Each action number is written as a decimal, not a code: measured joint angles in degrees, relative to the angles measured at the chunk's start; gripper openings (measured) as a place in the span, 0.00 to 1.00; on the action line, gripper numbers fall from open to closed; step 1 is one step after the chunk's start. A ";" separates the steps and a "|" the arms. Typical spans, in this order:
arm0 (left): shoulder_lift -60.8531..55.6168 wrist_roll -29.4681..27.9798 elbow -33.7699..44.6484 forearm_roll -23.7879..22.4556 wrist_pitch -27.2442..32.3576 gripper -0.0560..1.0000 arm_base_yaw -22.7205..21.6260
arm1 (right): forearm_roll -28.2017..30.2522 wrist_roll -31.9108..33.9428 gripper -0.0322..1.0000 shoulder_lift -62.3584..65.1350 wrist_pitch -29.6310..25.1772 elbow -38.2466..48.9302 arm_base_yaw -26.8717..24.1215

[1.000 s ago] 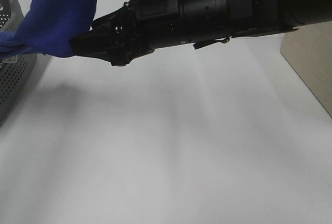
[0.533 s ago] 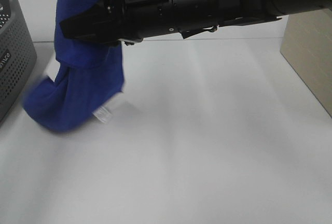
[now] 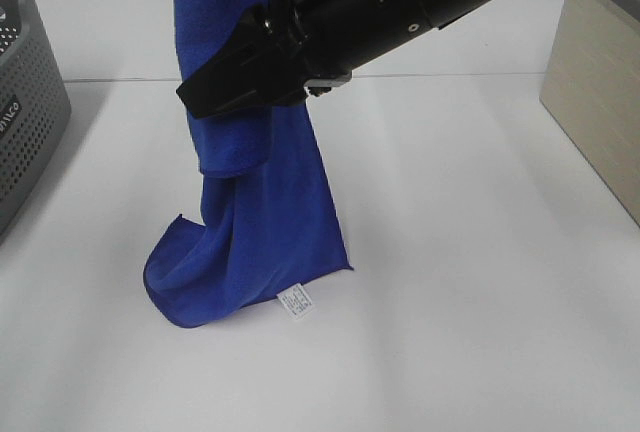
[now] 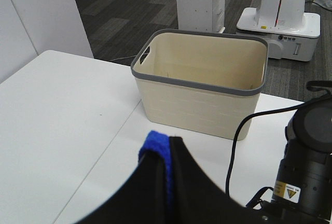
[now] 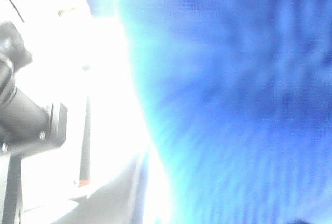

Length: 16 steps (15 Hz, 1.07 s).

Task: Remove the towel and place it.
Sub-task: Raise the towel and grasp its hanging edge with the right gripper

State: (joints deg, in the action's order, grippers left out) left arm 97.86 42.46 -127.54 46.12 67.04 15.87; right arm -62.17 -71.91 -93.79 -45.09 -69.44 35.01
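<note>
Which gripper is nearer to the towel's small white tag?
Right. The right gripper is at the middle of the royal-blue plush towel, above its small white tag; the left gripper pinches a towel edge, apparently higher, outside the high view.

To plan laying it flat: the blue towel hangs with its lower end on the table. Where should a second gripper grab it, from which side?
Probably the towel edge hanging above the tag, approached from the high view's right: it hangs free and nearly upright; the bottom lies folded on the table.
</note>
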 joint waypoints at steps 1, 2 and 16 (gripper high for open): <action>0.00 0.00 0.00 -0.17 0.00 0.05 0.00 | 1.26 1.09 0.23 0.92 -1.15 0.00 0.00; 0.00 0.00 0.00 -0.40 0.00 0.05 0.00 | 4.13 3.04 0.13 2.81 -4.01 0.00 0.00; 0.00 -3.50 0.00 -5.16 0.00 0.05 0.00 | 36.67 34.78 0.09 23.72 -10.26 0.00 0.00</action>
State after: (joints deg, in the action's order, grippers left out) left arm 97.86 38.96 -127.54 40.97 67.04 15.87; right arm -25.50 -37.13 -70.07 -55.35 -69.44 35.01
